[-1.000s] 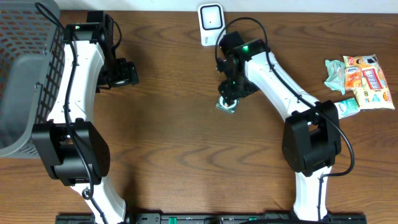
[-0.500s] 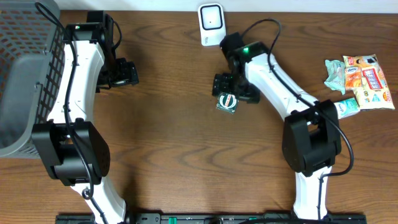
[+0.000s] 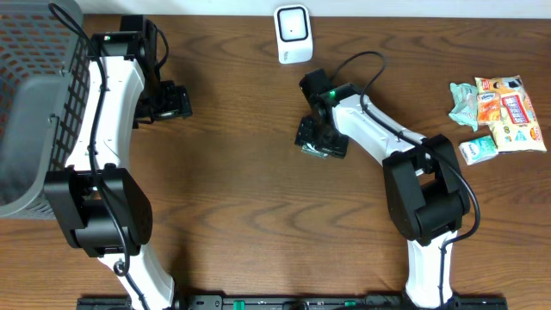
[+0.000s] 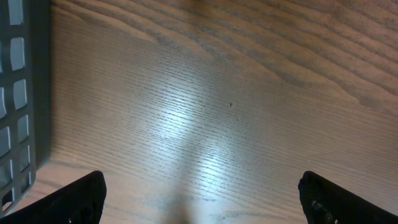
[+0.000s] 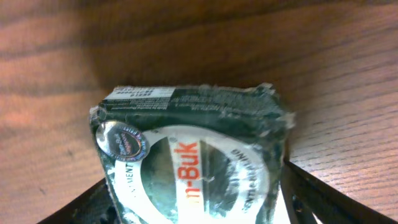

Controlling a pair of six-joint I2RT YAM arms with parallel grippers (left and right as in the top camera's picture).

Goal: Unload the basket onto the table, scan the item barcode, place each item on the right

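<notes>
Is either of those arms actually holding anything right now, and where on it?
The right gripper grips the dark green packet by its two side edges. The left gripper is open and empty.

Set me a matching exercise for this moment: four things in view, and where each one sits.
Things:
1. scanner
2. basket
3. green packet
4. snack pile

Places:
A. right edge of the table
B. in the right tool
C. left edge
D. far edge, near the middle

Pairs: 1-D, 2-C, 3-B, 4-A.
</notes>
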